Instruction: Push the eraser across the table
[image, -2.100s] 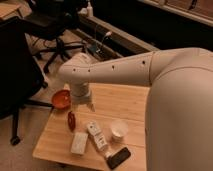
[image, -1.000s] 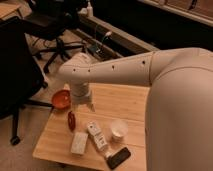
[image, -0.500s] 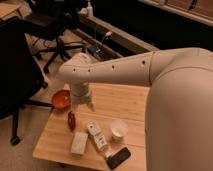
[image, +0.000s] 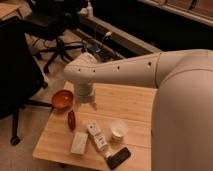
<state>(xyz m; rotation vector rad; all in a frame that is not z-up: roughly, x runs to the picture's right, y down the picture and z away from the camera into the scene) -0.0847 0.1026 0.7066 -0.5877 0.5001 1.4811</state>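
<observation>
Six loose things lie on the one table (image: 132, 107): one eraser (image: 118, 157), one white printed box (image: 97, 136), one pale flat block (image: 79, 142), one white cup (image: 118, 129), one red bowl (image: 62, 99) and one small dark-red object (image: 71, 120) whose kind I cannot make out. The tabletop is light natural wood laid in slats, rectangular, and its right side is hidden behind the robot's thick, smooth, cream-white arm (image: 135, 70). The eraser is a small flat black slab with rounded corners. It lies at the near edge of the tabletop, turned at an angle, just beside the near end of the box and well apart from the gripper. The pale block sits toward the near left corner, the box just to its right, and the cup beyond the eraser toward the middle. The round bowl sits at the left edge near the far corner, the red object just nearer than it. The gripper (image: 86, 104) hangs over the far left part of the tabletop beside the bowl, its two fingers spread with nothing between them. Around the table is beige carpet (image: 30, 160), with two black office chairs (image: 15, 75) to the left and behind, and a dark desk with cables along the back.
</observation>
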